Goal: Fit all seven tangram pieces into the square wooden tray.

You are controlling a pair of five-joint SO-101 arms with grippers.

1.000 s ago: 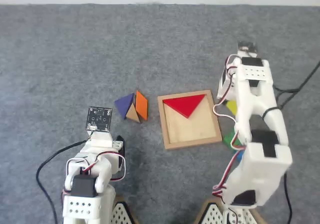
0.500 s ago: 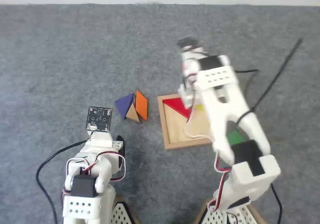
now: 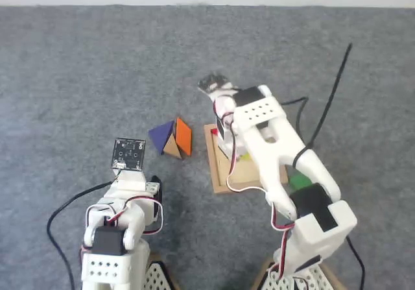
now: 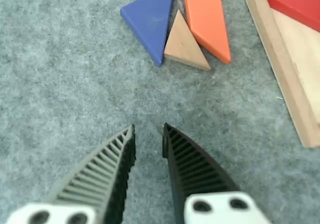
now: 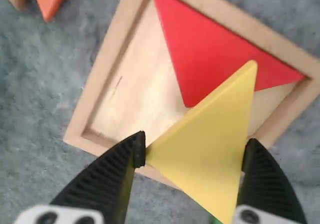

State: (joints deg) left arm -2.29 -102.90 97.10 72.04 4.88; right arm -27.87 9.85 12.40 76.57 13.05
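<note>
step: right gripper (image 5: 194,146) clamps the big yellow triangle piece (image 5: 210,164) over the square wooden tray (image 5: 107,68), overlapping the red triangle piece (image 5: 210,58) seated inside
next: probably rotate it, then lower flat beside red
left gripper (image 4: 148,130): narrow gap, empty, parked

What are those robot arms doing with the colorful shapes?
The right gripper holds a yellow triangle over the wooden tray, where a red triangle already sits. The left gripper hangs nearly closed over the grey carpet, near a blue triangle, a tan triangle and an orange piece lying outside the tray.
</note>
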